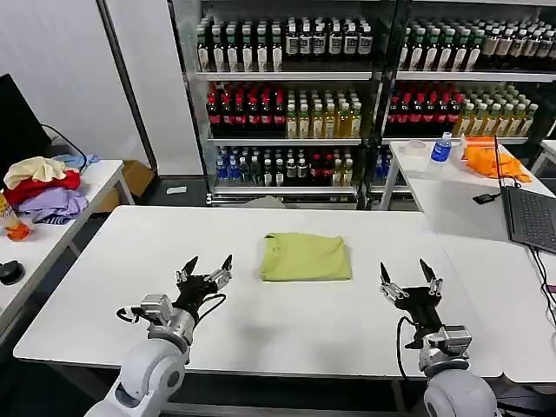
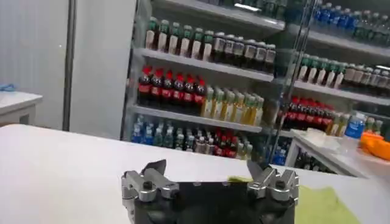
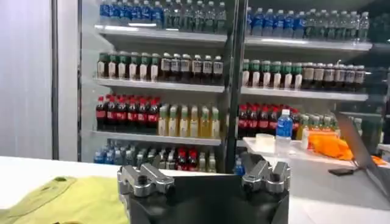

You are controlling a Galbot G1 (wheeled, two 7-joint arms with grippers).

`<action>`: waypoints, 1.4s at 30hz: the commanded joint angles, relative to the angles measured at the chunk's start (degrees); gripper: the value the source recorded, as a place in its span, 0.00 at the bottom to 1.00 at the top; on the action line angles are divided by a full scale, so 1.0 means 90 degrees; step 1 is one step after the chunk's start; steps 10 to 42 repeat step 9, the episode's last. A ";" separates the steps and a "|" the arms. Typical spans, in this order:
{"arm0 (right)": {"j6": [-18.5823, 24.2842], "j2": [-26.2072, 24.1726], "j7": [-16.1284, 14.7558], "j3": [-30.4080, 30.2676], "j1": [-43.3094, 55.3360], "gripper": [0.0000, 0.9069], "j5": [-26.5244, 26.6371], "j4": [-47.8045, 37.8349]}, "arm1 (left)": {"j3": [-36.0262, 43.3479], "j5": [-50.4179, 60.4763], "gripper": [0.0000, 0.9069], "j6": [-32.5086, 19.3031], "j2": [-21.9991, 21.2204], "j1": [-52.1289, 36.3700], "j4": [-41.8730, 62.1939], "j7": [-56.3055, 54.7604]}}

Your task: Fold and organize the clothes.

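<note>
Drink-stocked shelves (image 1: 287,95) stand behind the white counter (image 1: 261,330). At seven o'clock on the counter hovers the left gripper (image 1: 205,268), fingers apart, holding nothing. At the centre lies the T-shirt (image 1: 306,257), folded into a flat rectangle. At five o'clock the right gripper (image 1: 408,275) hovers, fingers apart, also holding nothing.

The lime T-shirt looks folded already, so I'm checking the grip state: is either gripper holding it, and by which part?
Nothing is held. The lime T-shirt lies folded on the table, with the left gripper and right gripper both open, apart from it.
</note>
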 commanded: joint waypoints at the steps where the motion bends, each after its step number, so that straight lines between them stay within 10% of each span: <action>1: -0.0019 -0.0019 0.0057 0.0158 -0.0267 1.00 -0.0015 0.0287 | -0.0015 0.0106 1.00 0.0004 0.0009 0.0090 -0.0103 0.0027; 42: -0.0214 0.0002 -0.0151 0.0268 -0.0320 1.00 0.0292 0.0386 | -0.0041 0.0200 1.00 0.0013 0.0035 0.0150 -0.0191 0.0066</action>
